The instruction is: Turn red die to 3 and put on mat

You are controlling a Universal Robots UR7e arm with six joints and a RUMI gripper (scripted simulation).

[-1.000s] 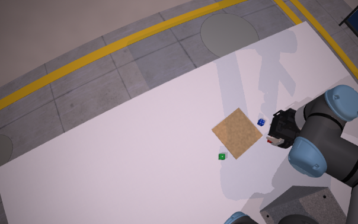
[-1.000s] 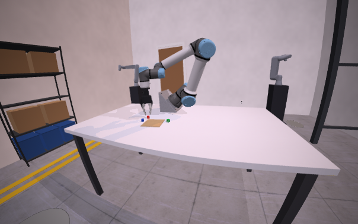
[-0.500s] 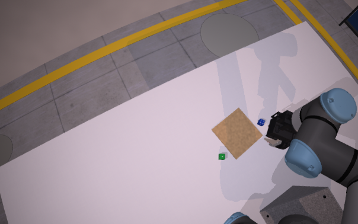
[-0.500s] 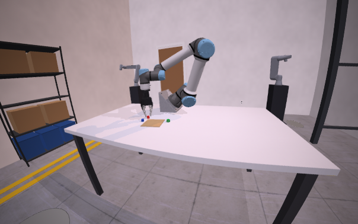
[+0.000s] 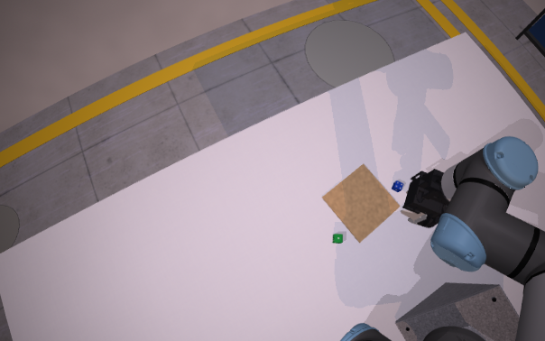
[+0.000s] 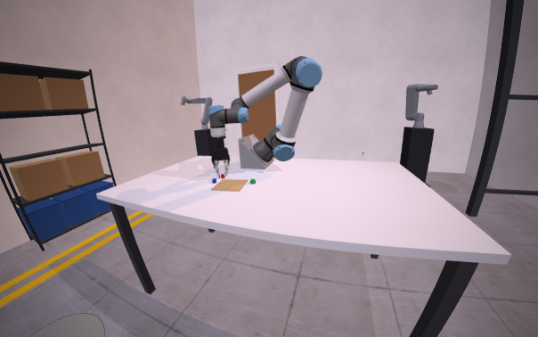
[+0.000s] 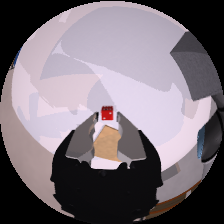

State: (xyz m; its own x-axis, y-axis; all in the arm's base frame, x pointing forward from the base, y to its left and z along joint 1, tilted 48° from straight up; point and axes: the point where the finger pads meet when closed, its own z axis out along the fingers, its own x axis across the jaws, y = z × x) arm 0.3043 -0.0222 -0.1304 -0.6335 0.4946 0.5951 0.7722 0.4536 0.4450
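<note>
The gripper stands part-open, nothing held, its fingertips near the red die, left of centre in the exterior frame, beside the mat. That die seems light, stiff and perhaps slippery; grip 2 opposite faces squarely, mid-height. Blue and green dice, 2 in all, sit on the desk off the mat.

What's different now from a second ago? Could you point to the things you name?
The arm (image 5: 478,216) (image 6: 291,111) has come down and shifted a little towards the mat (image 5: 361,203) (image 6: 230,184) (image 7: 106,144), bringing its fingers (image 5: 414,217) (image 6: 216,166) lower by the red die (image 6: 223,176) (image 7: 107,114). Nothing has been gripped or let go. The red, blue (image 5: 397,186) (image 6: 214,181) and green (image 5: 337,238) (image 6: 253,181) dice and the mat look unmoved.
</note>
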